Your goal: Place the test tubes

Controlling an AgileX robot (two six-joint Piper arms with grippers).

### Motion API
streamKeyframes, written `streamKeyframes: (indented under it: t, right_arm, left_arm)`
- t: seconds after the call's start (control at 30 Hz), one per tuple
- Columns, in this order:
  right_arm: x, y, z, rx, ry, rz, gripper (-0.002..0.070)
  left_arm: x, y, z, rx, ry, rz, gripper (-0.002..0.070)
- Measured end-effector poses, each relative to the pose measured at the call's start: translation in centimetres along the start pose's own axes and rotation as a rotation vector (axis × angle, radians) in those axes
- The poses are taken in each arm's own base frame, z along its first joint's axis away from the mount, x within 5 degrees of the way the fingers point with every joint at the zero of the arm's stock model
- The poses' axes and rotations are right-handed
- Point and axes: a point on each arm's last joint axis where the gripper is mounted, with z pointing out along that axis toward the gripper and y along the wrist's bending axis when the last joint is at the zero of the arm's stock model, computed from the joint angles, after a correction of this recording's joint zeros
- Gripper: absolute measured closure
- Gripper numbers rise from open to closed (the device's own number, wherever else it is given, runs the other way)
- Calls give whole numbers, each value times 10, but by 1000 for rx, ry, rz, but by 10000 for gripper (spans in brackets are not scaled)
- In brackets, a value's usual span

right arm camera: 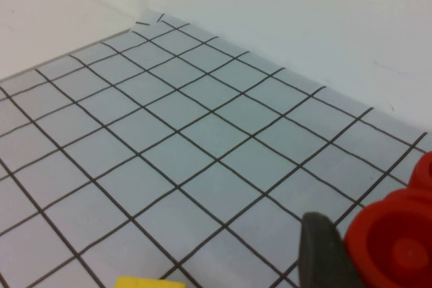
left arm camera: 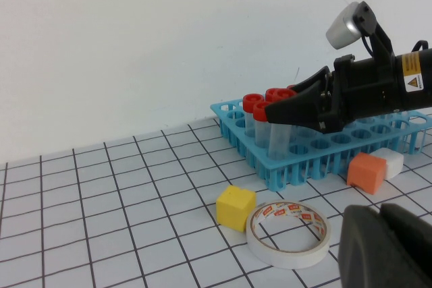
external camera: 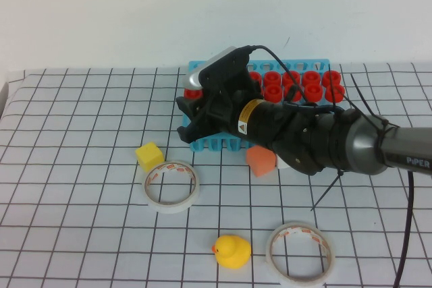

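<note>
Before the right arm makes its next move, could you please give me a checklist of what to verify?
1. Right gripper fingers closed on the red-capped test tube at the left end of the blue rack: ok.
2. Tube upright, lower end inside the rack: ok.
3. Tube fully seated in its hole: cannot tell.
4. Space between the fingers and the neighbouring red-capped tubes: cannot tell.
5. Left gripper shut and parked away from the rack: ok.
6. Orange block and tape roll on the table, outside the rack: ok.
</note>
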Motion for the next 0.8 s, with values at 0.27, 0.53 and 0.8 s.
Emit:
streamKeyframes:
  t: [0.27, 0.53, 0.8]
  right_arm:
    - [3, 0, 2, 4, -7, 20, 275]
    - [1, -2, 1, 23, -1, 70, 175]
    - [-59, -6, -48, 95, 96, 81, 550]
  left_arm:
    - [0, 0, 0, 0, 0, 0, 677]
    - [0, 0, 0, 0, 0, 0, 676]
    - [0, 0, 0, 0, 0, 0, 676]
